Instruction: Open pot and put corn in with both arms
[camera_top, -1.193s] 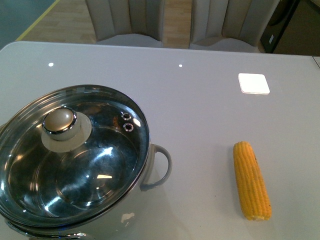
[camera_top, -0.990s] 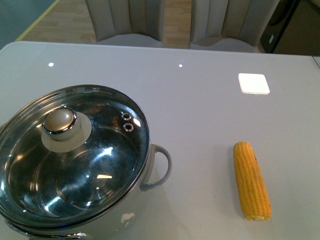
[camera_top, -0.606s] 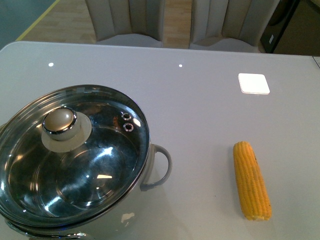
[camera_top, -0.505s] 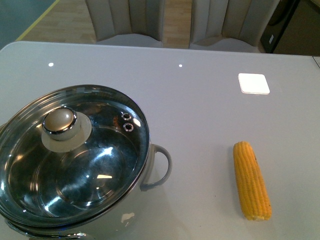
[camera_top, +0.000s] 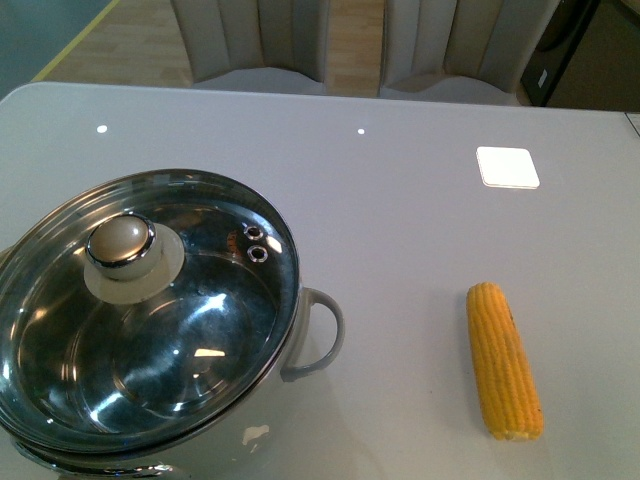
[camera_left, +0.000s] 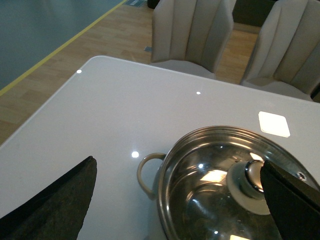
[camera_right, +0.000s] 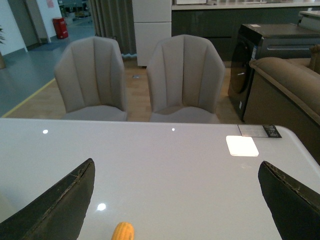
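Glass lid (camera_top: 200, 350), lower left, may slip at its smooth knob (camera_top: 120, 245) and bang the pot (camera_top: 318, 335); left claw (camera_left: 177, 161) and right claw (camera_right: 176, 164) gape wide, empty.

Both grippers wide open, nothing gripped

The left gripper (camera_left: 177, 161) and right gripper (camera_right: 176, 162) hang above the surface (camera_left: 100, 110). On each you only see two dark fingers (camera_left: 55, 200) poking in from the edges of the wrist view, jaws spread far apart.
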